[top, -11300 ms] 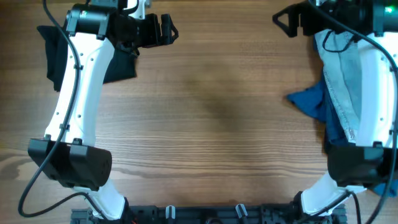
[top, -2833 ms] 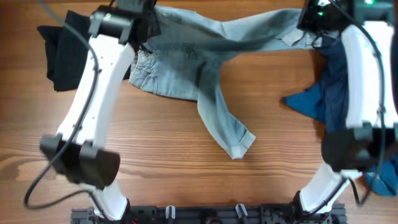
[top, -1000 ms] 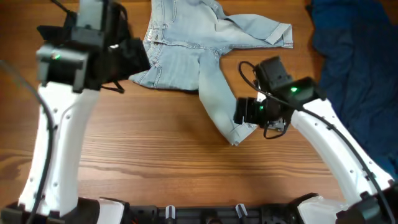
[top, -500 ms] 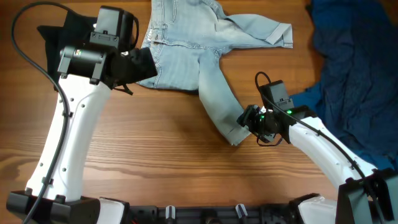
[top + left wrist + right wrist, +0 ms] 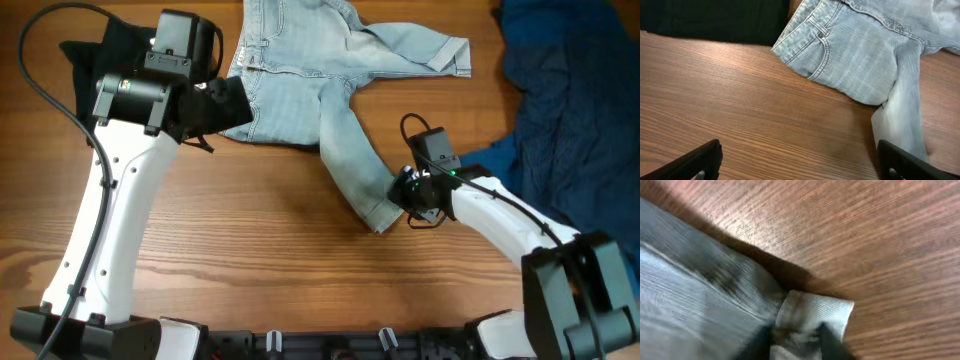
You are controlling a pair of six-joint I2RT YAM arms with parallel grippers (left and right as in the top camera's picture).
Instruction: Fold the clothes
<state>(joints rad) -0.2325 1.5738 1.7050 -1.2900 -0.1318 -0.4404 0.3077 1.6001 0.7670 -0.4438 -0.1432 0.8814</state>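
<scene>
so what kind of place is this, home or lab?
Likely a lab bench, not a home: left arm and right arm on a black rail at a wood table, with jeans and a dark blue pile.

**Right gripper moves onto the leg hem**

The jeans, stretched in the air between both grippers a few seconds ago, now lie spread on the table. The left gripper has let go and sits by the waistband's left side, fingers wide apart. In the last half second the right gripper shifts up and left, from beside the leg hem onto it.
</scene>
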